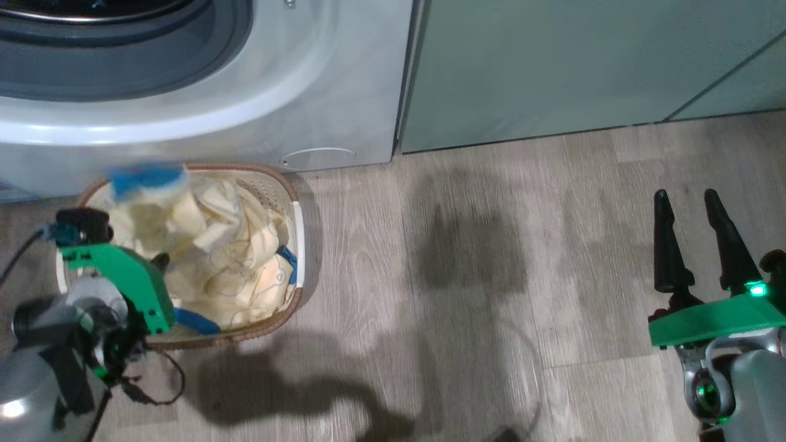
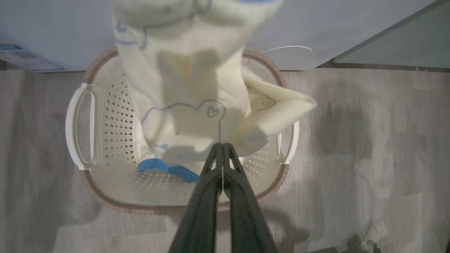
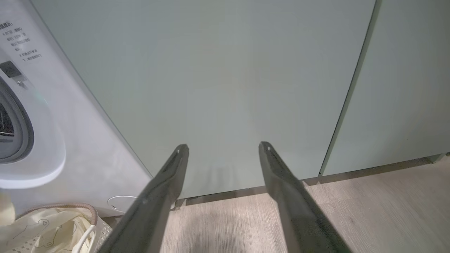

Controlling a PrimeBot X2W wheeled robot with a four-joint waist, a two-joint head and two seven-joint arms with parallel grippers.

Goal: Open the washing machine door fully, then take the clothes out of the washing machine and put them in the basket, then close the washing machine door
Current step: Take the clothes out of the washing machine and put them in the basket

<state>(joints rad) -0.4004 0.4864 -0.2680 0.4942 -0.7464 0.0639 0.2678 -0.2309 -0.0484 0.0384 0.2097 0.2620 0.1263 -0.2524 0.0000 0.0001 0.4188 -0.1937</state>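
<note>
While the left tool (image 2: pixel 222 146) stood closed, its tips pressed together on a fold of a cream garment (image 2: pixel 190 91), the step in hand was judged to be the transfer of the clothes (image 1: pixel 245 270) into the basket (image 2: pixel 116 207). The garment hung directly ahead of the tool's tips, above the basket's inside, and the basket's bottom showed beneath it. One flap reached past the rim on the tool's right side. The right tool (image 1: pixel 686 196) was open and empty. It was well apart from the basket, above bare floor (image 1: pixel 491 307), with its fingers aimed at the green cabinet doors (image 3: pixel 228 70).

The next move probably called for centring or lowering the garment so that the loose flap fell inside the rim, and then parting the left tool's fingers. After that would come a check of the drum and, if it was empty, the closing of the door.

The far end of the garment was blurred, so its shape and the firmness of the pinch could not be judged. The washing machine (image 1: pixel 245 116) stood just beyond the basket, its round opening cut off by the head view's top edge. Whether clothes remained inside, and how the door stood, could not be told.
</note>
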